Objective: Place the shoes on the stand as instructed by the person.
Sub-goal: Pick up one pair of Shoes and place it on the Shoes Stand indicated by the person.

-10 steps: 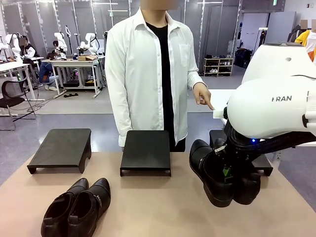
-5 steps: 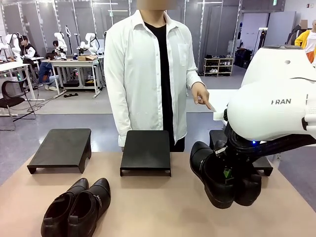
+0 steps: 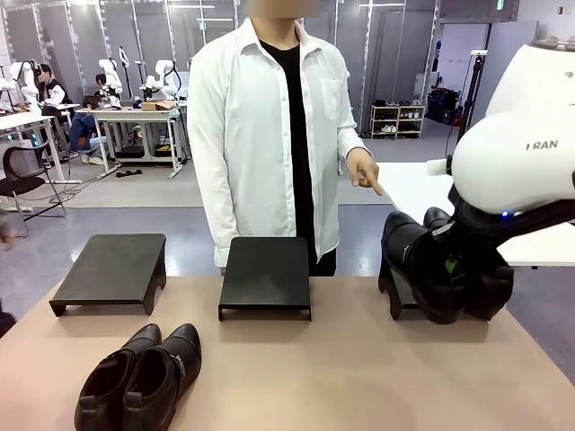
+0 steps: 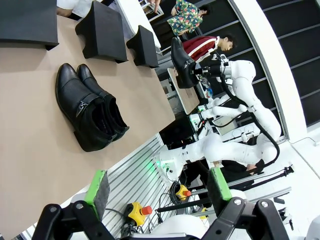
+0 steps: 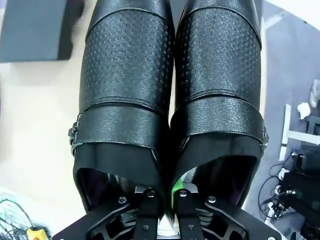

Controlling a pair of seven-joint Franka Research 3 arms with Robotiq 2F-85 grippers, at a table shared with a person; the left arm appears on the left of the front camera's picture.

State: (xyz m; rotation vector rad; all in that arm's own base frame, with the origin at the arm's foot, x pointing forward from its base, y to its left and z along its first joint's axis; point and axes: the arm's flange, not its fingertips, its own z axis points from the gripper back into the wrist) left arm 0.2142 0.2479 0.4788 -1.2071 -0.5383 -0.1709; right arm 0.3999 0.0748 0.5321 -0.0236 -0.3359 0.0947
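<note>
- The right gripper (image 5: 167,194) is clamped tight on the held pair (image 3: 422,269), one finger inside each shoe, pinching the two inner collars together.
- The held pair hangs off the table (image 3: 359,377) at the far right, toes tilted up, partly over the right stand (image 4: 143,46). I cannot tell whether it touches the stand.
- The left gripper (image 4: 157,186) is wide open and holds nothing, up over the table's near left edge.
- The other pair (image 3: 139,377) lies side by side on the table, near left, toes pointing toward the person.
- The left stand (image 3: 112,269) and middle stand (image 3: 265,274) sit bare along the far edge.
- The person (image 3: 269,117) stands behind the middle stand; one hand (image 3: 364,171) points a finger down to the right.
</note>
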